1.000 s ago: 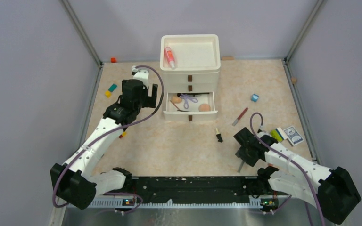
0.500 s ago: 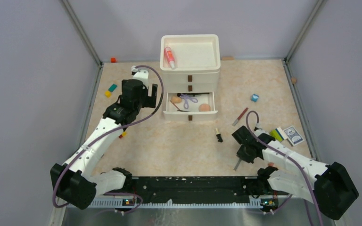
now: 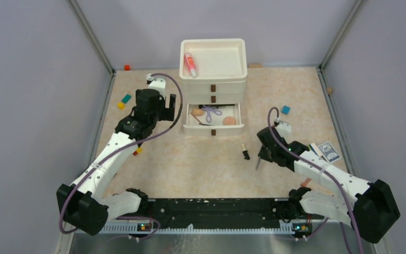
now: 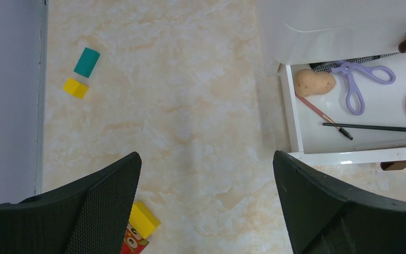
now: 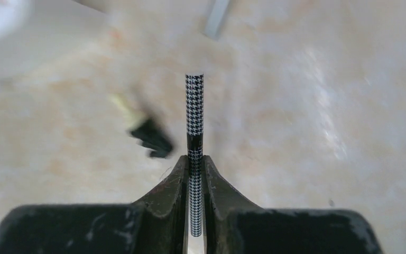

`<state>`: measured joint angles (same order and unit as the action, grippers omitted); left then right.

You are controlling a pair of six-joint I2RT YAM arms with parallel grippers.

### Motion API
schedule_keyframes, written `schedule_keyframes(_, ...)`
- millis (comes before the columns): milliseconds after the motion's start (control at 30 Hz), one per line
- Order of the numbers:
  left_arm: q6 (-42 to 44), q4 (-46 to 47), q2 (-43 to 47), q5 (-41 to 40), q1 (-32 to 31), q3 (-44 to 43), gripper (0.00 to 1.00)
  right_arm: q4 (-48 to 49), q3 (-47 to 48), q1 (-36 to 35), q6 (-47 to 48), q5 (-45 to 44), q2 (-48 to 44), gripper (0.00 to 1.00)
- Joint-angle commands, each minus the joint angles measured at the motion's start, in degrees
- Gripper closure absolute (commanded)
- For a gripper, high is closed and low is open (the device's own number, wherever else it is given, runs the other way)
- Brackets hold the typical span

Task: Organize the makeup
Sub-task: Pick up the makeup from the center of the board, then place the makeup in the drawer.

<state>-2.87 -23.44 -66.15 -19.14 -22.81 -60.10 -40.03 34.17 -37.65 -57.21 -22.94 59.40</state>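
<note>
Black-and-white checks cover the thin stick [image 5: 194, 106] from its flat pale end down to a plain black band just above the fingers. We see the right gripper [image 5: 194, 163] clenched on it, both fingers pressed against its sides, with the stick pointing straight out ahead. From above, this gripper sits over the marbled table [image 3: 201, 164], in front of the white chest [image 3: 214, 85] and to the right of its open bottom drawer [image 3: 211, 127]. The stick slants down from the gripper, and we cannot tell whether its end touches the table. Near it on the left lies a small black piece [image 3: 245, 154] with a yellowish end, blurred in the wrist view.

The left gripper [image 4: 206, 156] hangs released, its fingers spread wide, over the table to the left of the drawer. Inside the drawer we see two peach sponges [image 4: 315, 82], one at the back left and one near the front right. With them are purple scissors [image 4: 360, 84], a thin black brush [image 4: 375, 127] lying along the front and a pinkish pencil [image 4: 313, 108] by the left wall. Another checked stick [image 4: 349, 63] lies at the back. A pink spray bottle [image 3: 190, 64] with a white cap lies in the tray on top of the chest. A teal block [image 4: 86, 61] and a yellow block [image 4: 76, 88] lie just beside each other near the left wall.
</note>
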Motion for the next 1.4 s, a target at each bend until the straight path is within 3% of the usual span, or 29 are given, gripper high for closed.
schedule_keyframes(0, -0.3, 2.5, 1.1, -0.6, 0.5, 0.3, 0.01, 30.7, 6.1, 0.1, 25.0, 4.4, -1.0, 1.0)
schedule_keyframes(100, -0.7, 2.5, 1.3, -2.9, 0.5, 0.3, 0.01, 48.2, 7.8, 0.1, 45.6, 18.9, 3.5, 1.0)
schedule_keyframes(167, -1.5, 2.3, 1.6, -6.4, 0.7, 0.5, 0.01, 51.8, 11.0, 0.0, 58.4, 29.1, 8.1, 1.0)
schedule_keyframes(267, -1.6, 2.7, 2.3, -8.8, 0.8, 0.9, 0.01, 50.5, 17.1, 0.0, 73.1, 37.5, 14.5, 1.0)
schedule_keyframes(500, -1.5, 3.8, 3.7, -10.4, 1.0, 1.8, 0.01, 40.5, 27.2, -0.7, 106.6, 41.8, 25.2, 1.0)
schedule_keyframes(667, -1.4, 4.2, 4.3, -10.1, 1.2, 2.1, 0.01, 35.7, 32.9, -1.1, 116.0, 38.1, 31.7, 0.99)
schedule_keyframes(767, -1.3, 4.3, 4.3, -9.8, 1.4, 2.2, 0.01, 36.2, 35.3, -1.2, 114.9, 36.0, 34.7, 0.78)
schedule_keyframes(867, -1.3, 4.3, 4.3, -9.6, 1.5, 2.2, 0.01, 40.3, 35.7, -1.2, 107.2, 34.7, 35.3, 0.65)
schedule_keyframes(1033, -1.3, 4.2, 4.4, -9.0, 1.5, 2.1, 0.01, 46.0, 33.7, -1.2, 96.7, 33.9, 32.5, 0.53)
schedule_keyframes(1100, -1.2, 4.2, 4.6, -8.8, 1.5, 2.1, 0.01, 49.5, 32.6, -1.2, 87.9, 29.4, 30.8, 0.52)
schedule_keyframes(1167, -1.0, 4.3, 4.9, -8.8, 1.5, 2.0, 0.01, 52.9, 32.1, -1.2, 72.9, 16.3, 29.3, 0.44)
schedule_keyframes(1267, -1.1, 4.4, 5.3, -9.0, 1.5, 2.2, 0.01, 40.2, 36.8, -1.1, 55.5, 0.9, 28.1, 0.36)
schedule_keyframes(1367, -1.1, 4.4, 5.3, -8.6, 1.5, 2.2, 0.01, 23.0, 43.1, -0.2, 44.7, -5.3, 29.2, 0.3)
